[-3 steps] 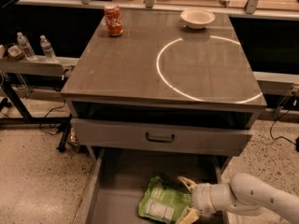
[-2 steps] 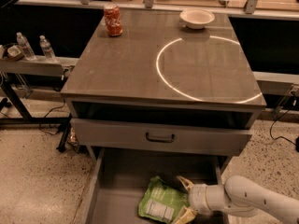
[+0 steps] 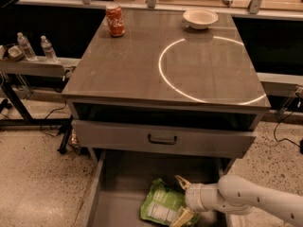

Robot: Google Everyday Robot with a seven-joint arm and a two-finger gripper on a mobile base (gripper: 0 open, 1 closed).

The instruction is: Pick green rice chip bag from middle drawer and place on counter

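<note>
The green rice chip bag (image 3: 162,205) lies flat on the floor of the open middle drawer (image 3: 119,198), at the bottom of the camera view, label panel up. My gripper (image 3: 183,198) reaches in from the right on a white arm (image 3: 246,201), low in the drawer. It is open, one finger (image 3: 181,181) behind the bag's right edge and the other in front of it. The counter (image 3: 128,65) is the grey-brown top above.
A red can (image 3: 115,19) stands at the counter's back left and a white bowl (image 3: 200,18) at the back right. A bright ring of light (image 3: 208,70) lies on the right half. A shut drawer front with a dark handle (image 3: 162,139) sits above the open drawer. Water bottles (image 3: 35,47) stand on the left side shelf.
My gripper and arm have moved a little to the left, closer onto the bag's right edge. The bag has not moved.
</note>
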